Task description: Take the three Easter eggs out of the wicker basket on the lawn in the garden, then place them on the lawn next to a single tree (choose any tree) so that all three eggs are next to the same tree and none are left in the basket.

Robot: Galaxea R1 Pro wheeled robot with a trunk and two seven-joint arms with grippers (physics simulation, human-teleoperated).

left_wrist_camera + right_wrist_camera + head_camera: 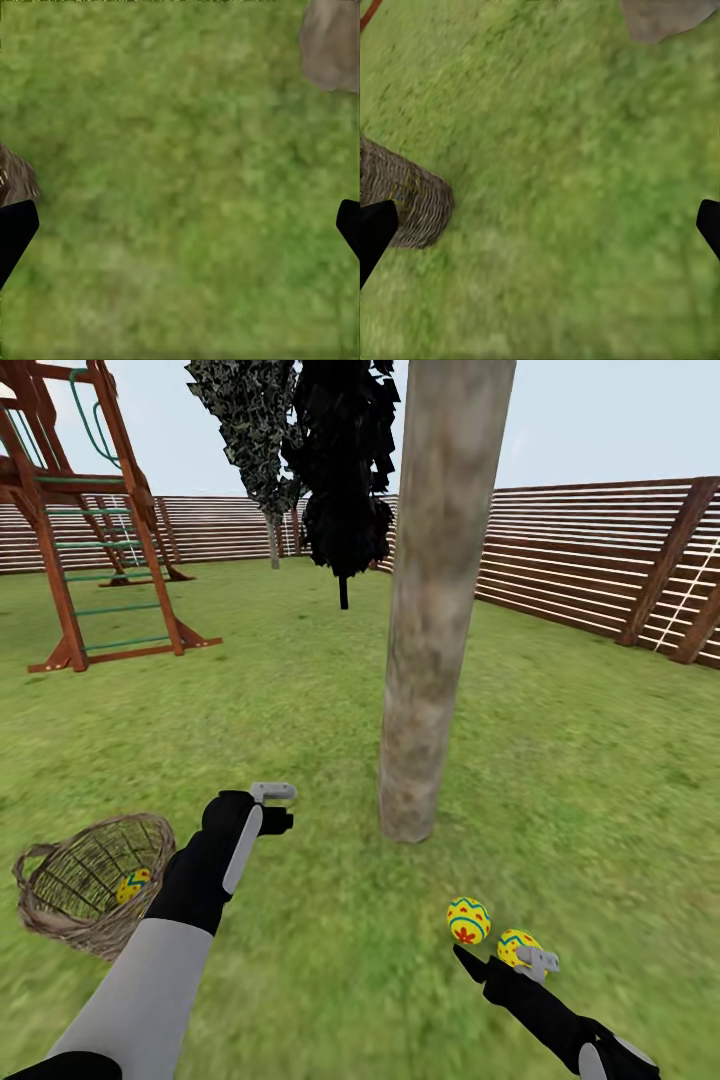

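Two yellow Easter eggs (468, 919) (512, 942) lie side by side on the lawn (300, 690), a short way in front of the thick grey-beige tree trunk (432, 660). A third egg (133, 884) rests inside the tilted wicker basket (70, 920) at lower left. My right gripper (497, 963) hovers right by the two eggs, open, with only grass between its fingers (375, 232). My left gripper (285, 807) hangs open over bare grass between basket and trunk, its fingers (15, 232) spread wide. The wrist views catch the trunk base (334, 45) (660, 19) and basket (405, 202).
A wooden playset (90, 530) stands at the back left. A near-black thin-trunked tree (343, 480) and a grey-green tree (255, 430) rise behind the trunk. A brown slatted fence (590, 560) runs along the back and right.
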